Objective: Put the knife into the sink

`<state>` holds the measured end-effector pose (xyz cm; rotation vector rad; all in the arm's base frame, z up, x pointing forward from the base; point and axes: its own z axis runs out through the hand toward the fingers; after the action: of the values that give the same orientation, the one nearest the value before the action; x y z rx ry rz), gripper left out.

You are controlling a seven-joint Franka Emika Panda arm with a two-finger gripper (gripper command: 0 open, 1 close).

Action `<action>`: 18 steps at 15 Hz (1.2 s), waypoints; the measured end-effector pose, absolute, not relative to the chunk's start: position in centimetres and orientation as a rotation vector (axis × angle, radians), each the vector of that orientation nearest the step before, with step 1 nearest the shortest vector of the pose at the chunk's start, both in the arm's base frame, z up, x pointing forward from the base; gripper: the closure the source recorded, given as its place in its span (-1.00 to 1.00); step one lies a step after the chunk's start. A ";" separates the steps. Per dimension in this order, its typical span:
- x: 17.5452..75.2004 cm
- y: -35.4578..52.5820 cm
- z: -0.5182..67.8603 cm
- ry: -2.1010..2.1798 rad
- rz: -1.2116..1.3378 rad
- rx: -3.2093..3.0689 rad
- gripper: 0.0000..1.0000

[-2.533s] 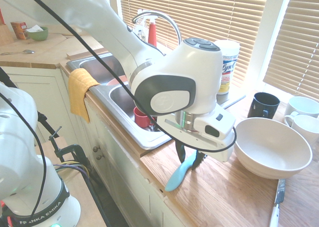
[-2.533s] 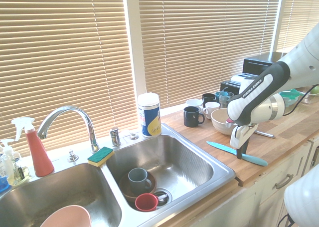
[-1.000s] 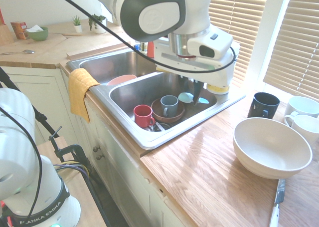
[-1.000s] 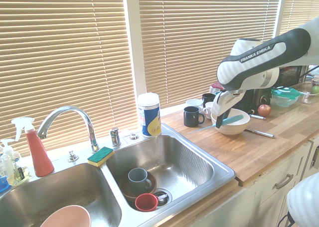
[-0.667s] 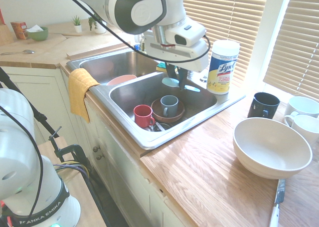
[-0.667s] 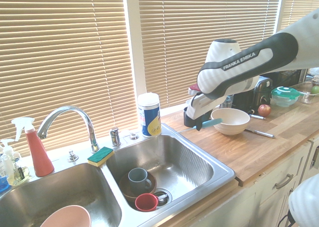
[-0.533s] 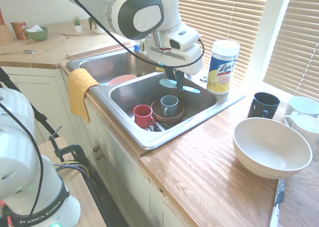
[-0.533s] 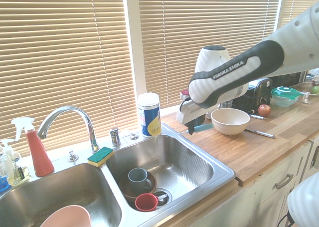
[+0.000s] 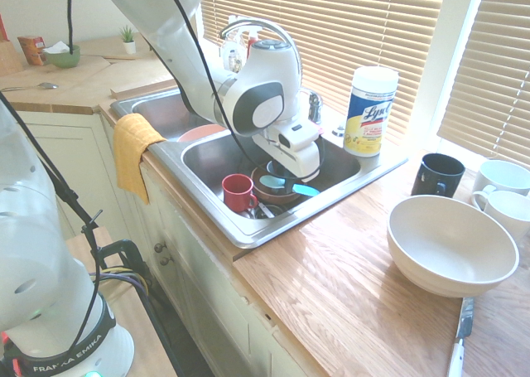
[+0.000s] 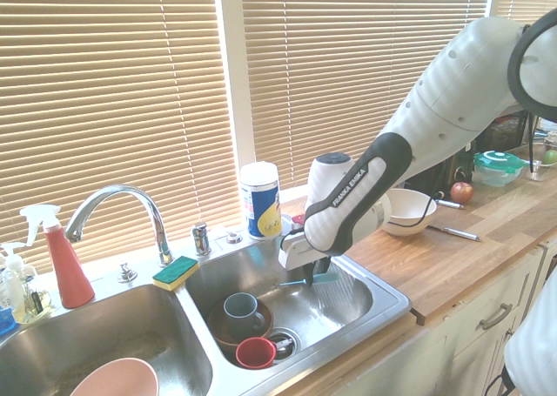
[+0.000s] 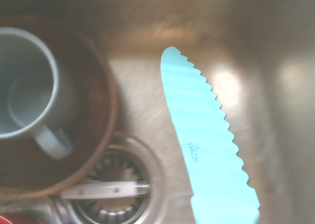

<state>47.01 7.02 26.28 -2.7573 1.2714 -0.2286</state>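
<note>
The claw (image 10: 311, 278) hangs within the bench-side basin of the double-basin stainless steel sink (image 10: 389, 297), pinching the turquoise knife (image 11: 206, 135). The serrated knife is held roughly level, projecting from both sides of the claw; its broad blade carries a small printed number. Whether the knife touches the basin floor cannot be told.

Beside the claw and lower in the same basin sits a brown bowl (image 11: 93, 150) with a grey-blue mug (image 10: 240, 311) standing in it. A red mug (image 9: 238, 193) lies a little farther from the claw, near a drain (image 11: 118, 211) crossed by a white-handled utensil (image 11: 110, 189).

Across the divider from the claw, the other basin holds a pink bowl (image 10: 117, 383). On the sink's back ledge, above the claw's level, are the curved chrome tap (image 10: 122, 192), a green-and-yellow sponge (image 10: 176, 272) and a wipes canister (image 10: 261, 200).

Well apart from the claw, the wooden bench (image 9: 356, 286) carries a large cream bowl (image 9: 453, 248), a black mug (image 9: 439, 175), two white mugs (image 9: 503, 209) and a metal-bladed knife (image 9: 461, 335) with a white handle.
</note>
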 end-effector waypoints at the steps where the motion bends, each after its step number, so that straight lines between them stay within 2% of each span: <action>1: 47.1 7.6 24.9 1.281 -0.208 -2.752 1.00; 6: 47.5 9.8 19.0 1.312 -0.122 -2.773 1.00; 7: 47.4 10.2 18.1 1.314 -0.107 -2.780 -1.00; 11: 47.1 10.5 15.4 1.356 -0.063 -2.780 -1.00; 18: 47.3 10.3 15.5 1.361 -0.094 -2.766 -1.00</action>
<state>47.26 10.32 15.54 -2.7660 1.3607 -0.0937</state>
